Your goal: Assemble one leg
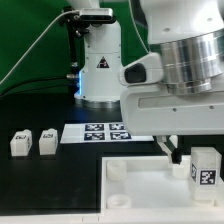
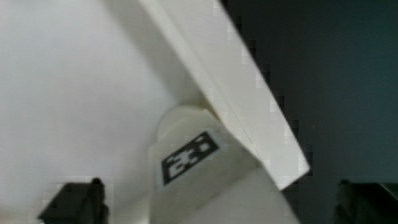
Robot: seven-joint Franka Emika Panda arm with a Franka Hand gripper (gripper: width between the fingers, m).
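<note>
A white leg point(image 1: 205, 168) with a black-and-white tag stands upright on the large white panel point(image 1: 150, 190) near its right side. In the wrist view the leg point(image 2: 192, 158) lies against the panel's slanted edge point(image 2: 231, 80). My gripper point(image 1: 192, 160) is low over this leg and open. In the wrist view my gripper point(image 2: 219, 205) has its dark fingertips point(image 2: 75, 202) wide apart, the leg between them with a gap on each side. Two more legs point(image 1: 20, 142) point(image 1: 47, 141) lie on the black table at the exterior view's left.
The marker board point(image 1: 105, 131) lies behind the panel. A white cylindrical stand point(image 1: 100, 65) with cables rises at the back. Round sockets point(image 1: 118, 170) sit at the panel's left corners. The arm's bulky body point(image 1: 185, 60) fills the upper right.
</note>
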